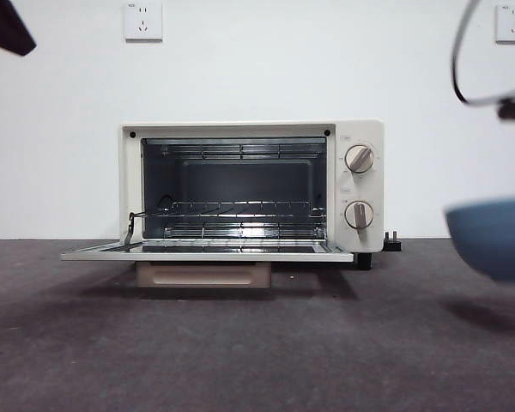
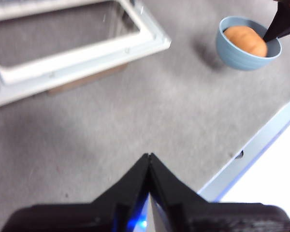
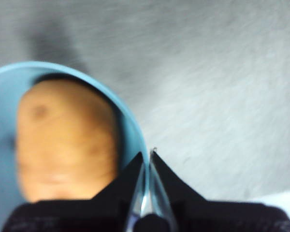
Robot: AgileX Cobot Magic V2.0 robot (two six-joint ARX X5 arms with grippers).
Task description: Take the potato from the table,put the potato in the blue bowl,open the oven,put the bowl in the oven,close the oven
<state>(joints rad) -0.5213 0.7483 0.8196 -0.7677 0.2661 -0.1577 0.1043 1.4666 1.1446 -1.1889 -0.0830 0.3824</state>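
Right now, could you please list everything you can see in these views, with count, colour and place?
oven: one, cream-white, centre of the table, door folded down open
blue bowl: one, light blue, lifted off the table, right of the oven
potato: one, orange-tan, inside the bowl
table: one, dark grey, under everything
wall sockets: two, white, on the wall
left pincer: one, black, shut, empty, above the table
right pincer: one, black, shut on the bowl's rim

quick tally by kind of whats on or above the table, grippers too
oven: 1, door open
blue bowl: 1, lifted off the table
potato: 1, in the bowl
grippers: 2, right gripper shut on the bowl's rim, left gripper shut, empty
Total: 5
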